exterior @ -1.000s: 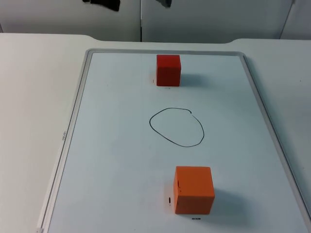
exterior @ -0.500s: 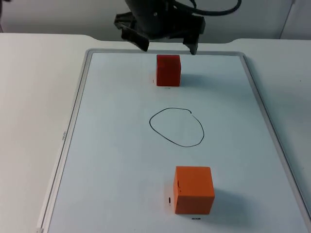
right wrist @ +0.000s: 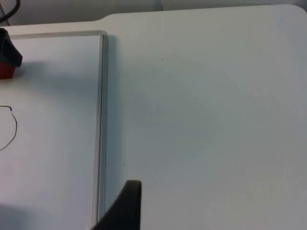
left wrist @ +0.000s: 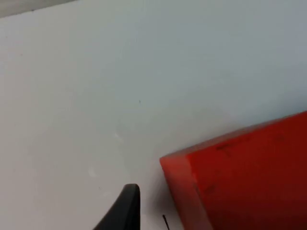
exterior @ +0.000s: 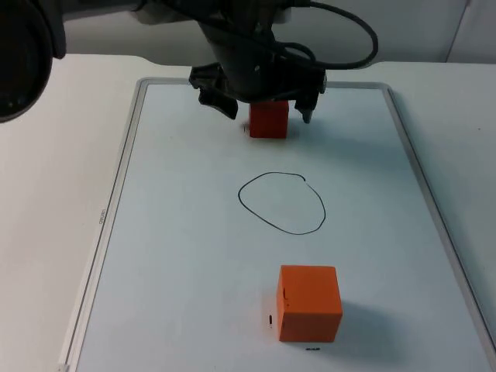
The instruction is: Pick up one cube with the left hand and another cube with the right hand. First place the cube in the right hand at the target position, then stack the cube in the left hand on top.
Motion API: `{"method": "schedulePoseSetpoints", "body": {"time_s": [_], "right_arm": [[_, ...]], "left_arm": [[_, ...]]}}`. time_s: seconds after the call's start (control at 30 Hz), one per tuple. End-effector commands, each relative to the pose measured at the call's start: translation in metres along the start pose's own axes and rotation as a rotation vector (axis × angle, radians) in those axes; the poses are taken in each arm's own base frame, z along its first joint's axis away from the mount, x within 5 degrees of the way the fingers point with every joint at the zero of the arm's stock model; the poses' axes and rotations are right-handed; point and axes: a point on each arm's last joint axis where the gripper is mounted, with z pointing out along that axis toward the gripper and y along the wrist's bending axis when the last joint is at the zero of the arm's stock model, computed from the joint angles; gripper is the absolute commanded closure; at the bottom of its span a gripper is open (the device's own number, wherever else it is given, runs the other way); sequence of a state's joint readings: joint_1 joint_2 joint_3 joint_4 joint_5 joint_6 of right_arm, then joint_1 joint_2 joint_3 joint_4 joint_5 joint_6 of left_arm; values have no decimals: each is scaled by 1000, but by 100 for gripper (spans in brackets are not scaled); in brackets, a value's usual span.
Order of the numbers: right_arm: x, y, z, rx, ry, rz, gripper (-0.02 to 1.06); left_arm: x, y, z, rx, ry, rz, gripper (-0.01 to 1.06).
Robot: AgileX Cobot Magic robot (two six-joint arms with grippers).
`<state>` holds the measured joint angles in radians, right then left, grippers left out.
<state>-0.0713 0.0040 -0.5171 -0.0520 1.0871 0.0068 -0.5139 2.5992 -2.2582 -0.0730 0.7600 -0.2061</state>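
Top view: the left gripper [exterior: 267,110] is seen spread wide over the red cube [exterior: 269,121] near the whiteboard's [exterior: 124,178] far edge; the orange cube [exterior: 308,303] is set near its near edge; the circle [exterior: 281,202] is drawn between; the right gripper's spread cannot be told.

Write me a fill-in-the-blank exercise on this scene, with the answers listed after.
1. The left claw hangs open over the ____ cube.
2. The hand-drawn black oval outline lies ____ the two cubes.
3. The orange cube sits on the white ____.

Missing words: red; between; board
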Motion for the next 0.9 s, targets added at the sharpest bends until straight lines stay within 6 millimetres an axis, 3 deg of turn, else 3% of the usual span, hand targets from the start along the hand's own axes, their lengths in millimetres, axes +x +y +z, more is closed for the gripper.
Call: {"method": "schedulePoseSetpoints", "body": {"time_s": [0.0, 0.37, 0.5, 0.53, 0.67, 0.77, 0.87], "right_arm": [[1, 1, 1, -6, -6, -5, 0], [1, 1, 1, -6, -6, -5, 0], [1, 1, 1, -6, -6, -5, 0], [1, 1, 1, -6, -6, -5, 0], [1, 1, 1, -6, -6, -5, 0], [1, 1, 1, -6, -6, -5, 0], [1, 1, 1, -6, -6, -5, 0]], "left_arm": [[-3, -6, -1, 16, -29, -11, 1], [-4, -7, 1, 22, -50, -37, 2], [-4, -7, 1, 21, -52, -80, 40], [-4, -7, 1, 21, -52, -80, 40], [-3, -6, -1, 14, -32, -80, 82], [-3, -7, -6, 7, -11, -77, 87], [-10, -9, -30, -7, 12, -58, 87]]}}
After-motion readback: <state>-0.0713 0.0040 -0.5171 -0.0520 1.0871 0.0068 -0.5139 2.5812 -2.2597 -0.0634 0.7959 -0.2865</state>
